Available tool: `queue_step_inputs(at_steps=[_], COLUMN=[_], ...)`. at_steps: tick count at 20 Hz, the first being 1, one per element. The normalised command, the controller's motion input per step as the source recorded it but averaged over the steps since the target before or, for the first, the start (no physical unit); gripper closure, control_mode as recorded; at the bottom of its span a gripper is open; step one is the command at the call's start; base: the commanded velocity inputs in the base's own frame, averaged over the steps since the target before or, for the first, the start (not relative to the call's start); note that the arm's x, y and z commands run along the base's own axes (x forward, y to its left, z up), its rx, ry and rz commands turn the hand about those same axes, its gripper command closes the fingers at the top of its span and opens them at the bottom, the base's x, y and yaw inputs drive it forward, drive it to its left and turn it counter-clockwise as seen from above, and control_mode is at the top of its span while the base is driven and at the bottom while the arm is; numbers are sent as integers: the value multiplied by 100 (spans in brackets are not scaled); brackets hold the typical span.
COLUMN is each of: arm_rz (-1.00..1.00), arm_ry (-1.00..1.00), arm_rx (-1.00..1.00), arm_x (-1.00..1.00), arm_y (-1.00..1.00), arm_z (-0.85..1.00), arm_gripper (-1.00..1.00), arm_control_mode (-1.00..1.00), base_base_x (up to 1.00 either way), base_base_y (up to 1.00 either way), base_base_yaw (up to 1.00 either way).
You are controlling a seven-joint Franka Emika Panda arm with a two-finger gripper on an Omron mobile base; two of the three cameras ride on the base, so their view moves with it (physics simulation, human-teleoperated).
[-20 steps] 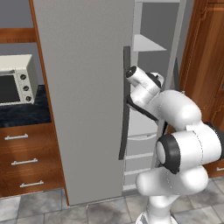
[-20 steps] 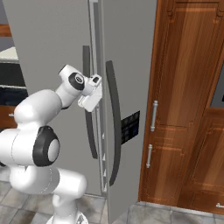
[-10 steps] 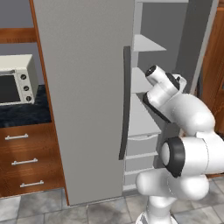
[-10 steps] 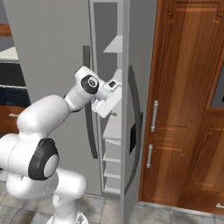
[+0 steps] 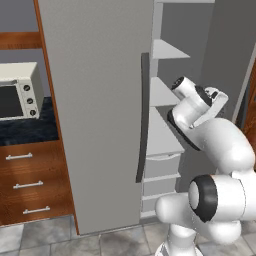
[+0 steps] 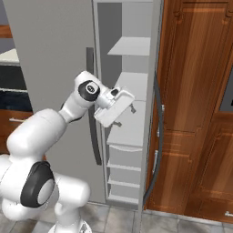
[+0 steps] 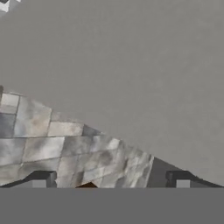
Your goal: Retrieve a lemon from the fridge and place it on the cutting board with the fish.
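Grey-tiled floor [image 5: 45, 232] below fridge [image 5: 100, 100]

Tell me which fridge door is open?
The right-hand door of the fridge, swung out edge-on toward the wooden cabinets, baring white shelves. The left door is shut, flat.

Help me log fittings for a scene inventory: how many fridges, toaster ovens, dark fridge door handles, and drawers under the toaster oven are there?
fridge: 1
toaster oven: 1
dark fridge door handles: 2
drawers: 3
Total: 7
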Motion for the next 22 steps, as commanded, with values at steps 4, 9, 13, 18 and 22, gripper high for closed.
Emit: queue_step_inputs(at_steps=[4,9,13,18,22], arm_rz=[-28,-37,-33,-22,6], arm_ry=[-20,-30,-45,-64,-45], arm_rx=[5,41,57,47,10], arm_x=[19,36,14,1,0], arm_y=[100,84,73,94,46], arm_z=[4,4,6,8,47], arm_gripper=[-100,-100,-100,-100,-100], arm_control_mode=[-100,-100,-100,-100,-100], base_base_x=[0,0,0,0,0], base_base_y=[0,0,0,0,0], base_base_yaw=[0,0,0,0,0])
